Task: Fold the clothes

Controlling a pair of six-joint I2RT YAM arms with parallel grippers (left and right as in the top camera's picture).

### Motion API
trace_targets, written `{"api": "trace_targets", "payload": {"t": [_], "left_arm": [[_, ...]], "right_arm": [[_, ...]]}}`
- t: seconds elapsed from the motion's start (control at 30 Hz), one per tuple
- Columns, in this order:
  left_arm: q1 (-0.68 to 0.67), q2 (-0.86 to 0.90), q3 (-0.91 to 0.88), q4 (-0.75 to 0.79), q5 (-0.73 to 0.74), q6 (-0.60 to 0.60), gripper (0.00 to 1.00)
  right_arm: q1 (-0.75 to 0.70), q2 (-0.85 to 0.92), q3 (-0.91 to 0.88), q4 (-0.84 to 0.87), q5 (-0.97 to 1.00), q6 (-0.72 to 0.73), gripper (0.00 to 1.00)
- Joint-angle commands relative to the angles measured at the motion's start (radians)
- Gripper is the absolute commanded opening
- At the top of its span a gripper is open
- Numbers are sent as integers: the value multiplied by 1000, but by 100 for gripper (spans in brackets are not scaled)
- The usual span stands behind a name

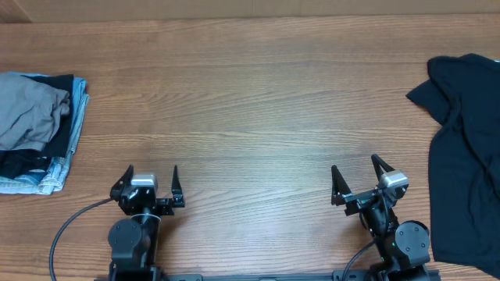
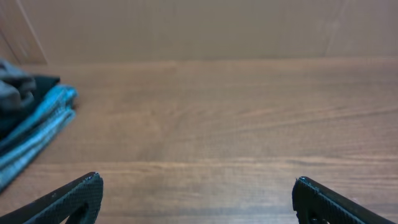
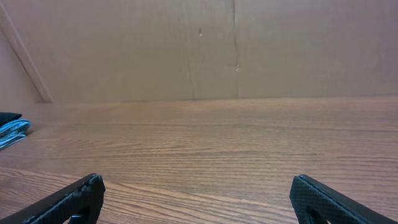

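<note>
A dark navy garment lies unfolded at the table's right edge, partly cut off by the frame. A stack of folded clothes in grey, black and light blue sits at the left edge; it also shows in the left wrist view and faintly in the right wrist view. My left gripper is open and empty near the front edge, its fingers wide apart in the left wrist view. My right gripper is open and empty, just left of the navy garment; its wrist view shows mostly bare wood and the wall behind.
The wooden table stretches between the stack and the garment. A plain beige wall stands behind the far edge. A black cable loops from the left arm's base.
</note>
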Motion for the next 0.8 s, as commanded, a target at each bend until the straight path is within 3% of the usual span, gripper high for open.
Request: {"api": "trace_targets", "payload": {"t": [0.0,0.77], "left_arm": [[-2,-90,-4,0,-13,62,100],[-11,-110,-4,1,-10,66,100]], "right_arm": [[-3,-5,-10,7,10,1,100],[-3,-5,-10,7,10,1,100]]}}
